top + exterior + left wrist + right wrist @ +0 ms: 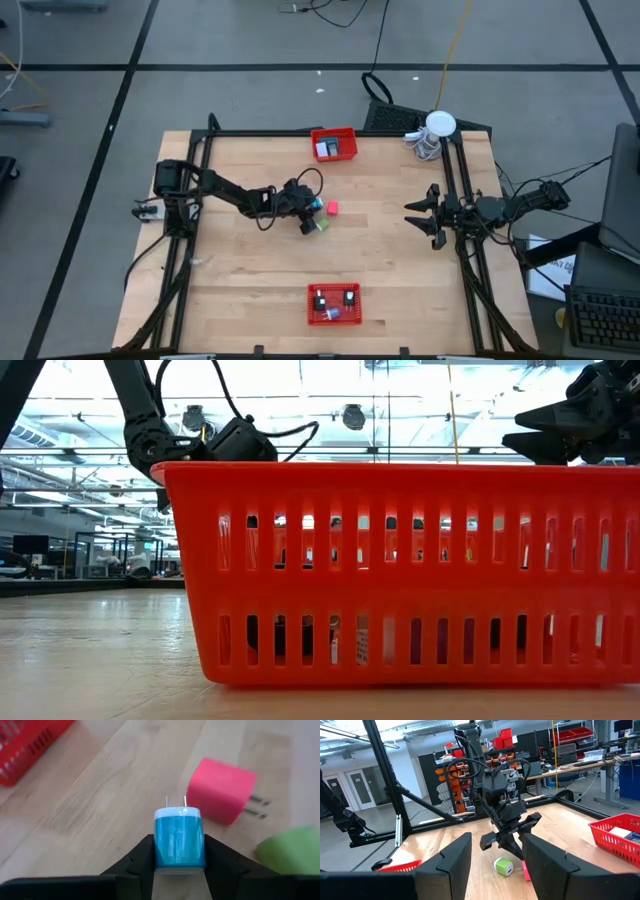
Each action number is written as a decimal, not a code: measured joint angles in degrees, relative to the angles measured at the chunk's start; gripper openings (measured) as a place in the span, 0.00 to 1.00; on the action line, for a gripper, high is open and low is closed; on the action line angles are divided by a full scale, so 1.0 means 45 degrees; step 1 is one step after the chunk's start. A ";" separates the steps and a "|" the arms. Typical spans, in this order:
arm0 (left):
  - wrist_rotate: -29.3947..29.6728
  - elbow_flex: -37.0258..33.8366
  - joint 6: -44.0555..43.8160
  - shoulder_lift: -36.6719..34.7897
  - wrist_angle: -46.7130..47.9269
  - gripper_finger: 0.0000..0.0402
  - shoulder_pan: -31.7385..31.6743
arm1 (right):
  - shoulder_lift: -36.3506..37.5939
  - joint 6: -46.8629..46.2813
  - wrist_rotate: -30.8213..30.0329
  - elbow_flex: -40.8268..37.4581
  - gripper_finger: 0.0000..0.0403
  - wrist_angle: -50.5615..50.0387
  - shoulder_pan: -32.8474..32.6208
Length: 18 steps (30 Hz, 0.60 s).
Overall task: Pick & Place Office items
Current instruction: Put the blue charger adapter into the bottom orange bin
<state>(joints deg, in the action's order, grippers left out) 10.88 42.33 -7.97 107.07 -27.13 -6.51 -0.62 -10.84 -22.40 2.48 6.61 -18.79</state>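
A small teal plug charger (178, 839), its two prongs pointing away from the gripper, sits between the fingers of my left gripper (179, 862), which is shut on it near the table's middle (311, 213). Close beside it on the wood lie a pink charger (220, 790) and a green one (291, 851). The right wrist view shows my left gripper (506, 839) slanting down over the green charger (503, 866). At the table's right side, my right gripper (424, 214) hangs open and holds nothing. My left gripper pinches the teal charger by its two side faces (159, 847), one dark finger (141, 860) on each side. The fingers slant down from the table's left and lie along the charger's body. I cannot tell whether the charger rests on the wood or is just off it.
One red mesh basket (333, 144) stands at the far edge and another (333, 304) at the near edge, each with items inside; the near one (400, 570) fills the low view. A white round object with a coiled cable (437, 130) sits at the far right corner.
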 joint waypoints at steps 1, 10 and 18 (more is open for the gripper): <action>-0.0050 0.0000 0.0000 -0.0087 -0.0011 0.33 0.0038 | -0.0001 0.0000 0.0000 0.0000 0.41 -0.0004 0.0000; -0.0080 0.0000 0.0077 -0.1593 0.0077 0.33 0.0697 | -0.0001 -0.0002 0.0002 0.0000 0.41 -0.0004 0.0000; -0.0075 0.0000 0.0308 -0.3137 0.0035 0.33 0.1747 | -0.0001 -0.0002 0.0002 0.0000 0.41 0.0001 0.0000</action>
<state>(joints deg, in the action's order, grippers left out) 10.55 42.33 -6.58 92.96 -26.97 1.35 -0.62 -10.85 -22.39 2.48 6.61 -18.79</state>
